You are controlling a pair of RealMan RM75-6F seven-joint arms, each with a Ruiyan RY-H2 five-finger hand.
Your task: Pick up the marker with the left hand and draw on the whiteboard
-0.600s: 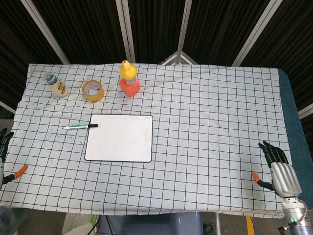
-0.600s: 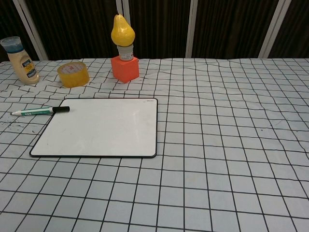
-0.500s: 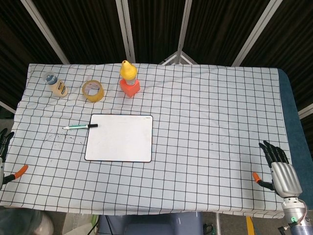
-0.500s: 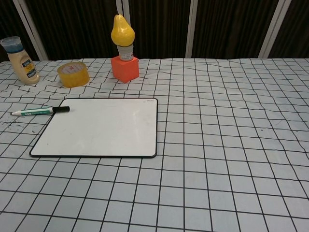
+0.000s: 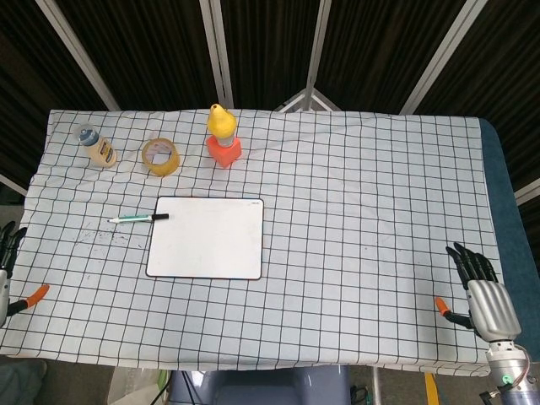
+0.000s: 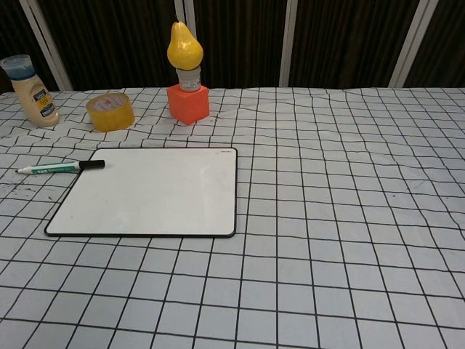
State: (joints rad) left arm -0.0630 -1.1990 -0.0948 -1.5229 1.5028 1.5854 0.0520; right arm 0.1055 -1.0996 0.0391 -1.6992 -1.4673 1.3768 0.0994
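Observation:
A green marker [image 5: 137, 218] [image 6: 59, 167] with a black cap lies flat on the checked cloth, its cap end touching the upper left edge of the whiteboard [image 5: 207, 237] [image 6: 150, 191]. The whiteboard is blank and lies flat. My left hand [image 5: 8, 274] shows only at the left edge of the head view, fingers spread, holding nothing, well to the left of and nearer than the marker. At the lower right edge my right hand [image 5: 479, 291] rests with fingers spread, holding nothing. Neither hand appears in the chest view.
At the back left stand a small bottle [image 5: 95, 145] [image 6: 29, 91], a yellow tape roll [image 5: 159, 156] [image 6: 110, 111], and a yellow pear on an orange block [image 5: 223, 138] [image 6: 186, 76]. Faint ink marks [image 5: 105, 235] dot the cloth left of the board.

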